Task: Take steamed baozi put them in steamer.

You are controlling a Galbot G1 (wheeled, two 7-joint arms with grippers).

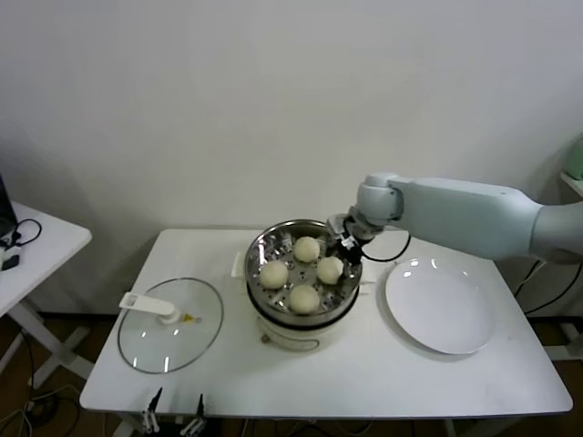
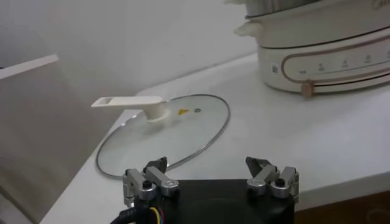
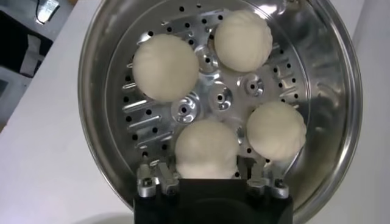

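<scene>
Several cream-white baozi lie on the perforated floor of the steel steamer (image 1: 259, 252), which sits on a cream cooker base (image 2: 323, 58). In the head view my right gripper (image 1: 344, 249) reaches over the steamer's right rim, next to one baozi (image 1: 330, 269). The right wrist view shows that baozi (image 3: 206, 146) resting on the steamer (image 3: 100, 73) floor. My right gripper (image 3: 204, 167) is open, with a finger on each side of the baozi and a thin gap to it. My left gripper (image 2: 207, 165) is parked open and empty at the table's front left edge.
A glass lid (image 1: 170, 325) with a white handle lies flat on the table left of the steamer. An empty white plate (image 1: 440, 305) sits to the right. A second white table (image 1: 36, 241) stands at the far left.
</scene>
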